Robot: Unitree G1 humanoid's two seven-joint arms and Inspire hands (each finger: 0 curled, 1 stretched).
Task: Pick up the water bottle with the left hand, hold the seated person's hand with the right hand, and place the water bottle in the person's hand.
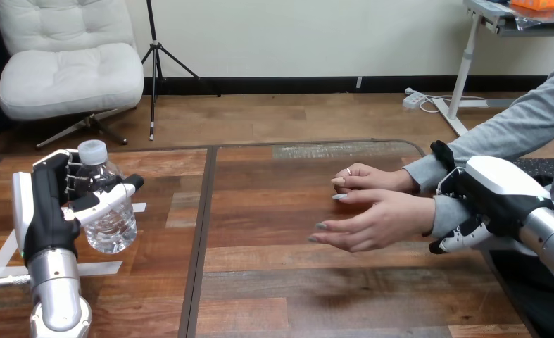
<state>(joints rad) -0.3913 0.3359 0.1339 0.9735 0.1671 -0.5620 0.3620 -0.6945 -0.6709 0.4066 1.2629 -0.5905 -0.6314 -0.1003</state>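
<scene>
– Bottle (pixel 108 211): where do we have it?
– By the tabletop's left edge, upright, cap on, in our left hand (pixel 48 204). Fingers and thumb are curled round its body. We cannot tell whether its base is off the tabletop (pixel 274 282).
– And our right hand (pixel 495 193)?
– At the right edge, on the person's grey sleeve (pixel 513 130). Its fingers curl in under the wrist (pixel 443 215) of the nearer hand (pixel 376 224), so we judge it closed on that wrist, not on the hand itself.
– How do the person's hands lie?
– Both reach in from the right edge toward the tabletop's middle, fingers straight and pointing left, the farther hand (pixel 365 179) just behind the nearer one. Neither holds anything.
– Which step are we on?
– Pick-up and hold look done, in our judgement; the hand-over is left. The bottle and the nearer hand are well apart, with bare tabletop between.
– What does the next move call for?
– We guide the person's wrist left toward the bottle with our right hand, with the bottle held steady, upright, and set the palm against it so the person's fingers can close. We let go only once they have it
</scene>
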